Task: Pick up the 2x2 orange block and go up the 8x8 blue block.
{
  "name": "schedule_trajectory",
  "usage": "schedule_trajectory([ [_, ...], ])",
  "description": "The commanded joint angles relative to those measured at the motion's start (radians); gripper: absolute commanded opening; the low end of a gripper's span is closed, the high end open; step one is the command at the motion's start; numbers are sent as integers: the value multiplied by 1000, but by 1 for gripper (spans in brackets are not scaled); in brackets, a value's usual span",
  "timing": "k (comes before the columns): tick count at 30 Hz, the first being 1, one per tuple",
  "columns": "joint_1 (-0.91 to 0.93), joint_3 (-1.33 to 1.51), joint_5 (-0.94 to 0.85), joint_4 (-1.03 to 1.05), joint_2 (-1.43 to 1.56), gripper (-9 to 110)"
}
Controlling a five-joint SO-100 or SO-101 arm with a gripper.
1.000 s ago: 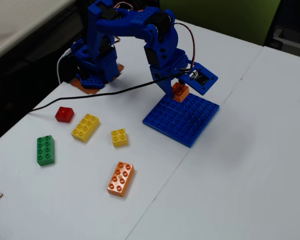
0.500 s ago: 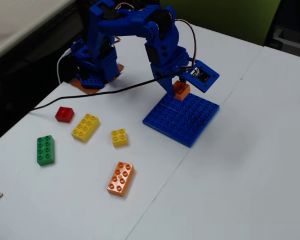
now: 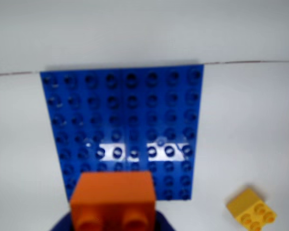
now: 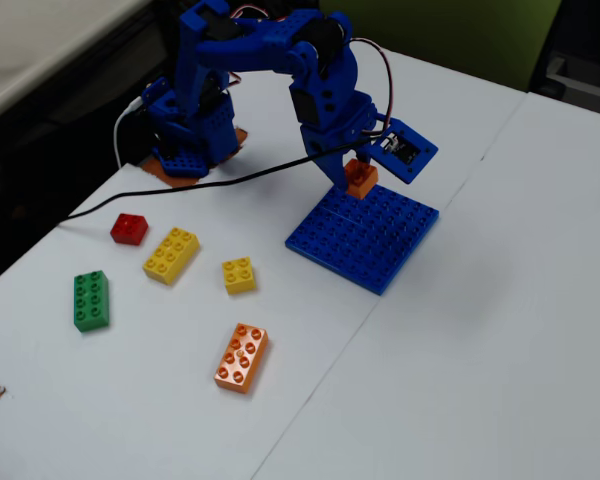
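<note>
My blue gripper (image 4: 356, 176) is shut on the 2x2 orange block (image 4: 361, 179) and holds it just above the far edge of the 8x8 blue block (image 4: 365, 236). In the wrist view the orange block (image 3: 113, 199) fills the bottom centre with its top studs facing the camera. The blue baseplate (image 3: 125, 120) lies flat beyond it on the white table. Dark blue jaw parts show on either side of the block at the bottom edge.
A yellow square brick (image 4: 239, 275) also shows in the wrist view (image 3: 251, 209), to the plate's right. A long yellow brick (image 4: 171, 255), a red brick (image 4: 129, 229), a green brick (image 4: 90, 300) and a long pale orange brick (image 4: 242, 357) lie left of the plate. A black cable (image 4: 200, 190) crosses the table.
</note>
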Motion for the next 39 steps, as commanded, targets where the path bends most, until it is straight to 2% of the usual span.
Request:
schedule_trajectory([
  [1,-14,-51,-6,8,9,0],
  [39,-28,-115,14,40,-29,0],
])
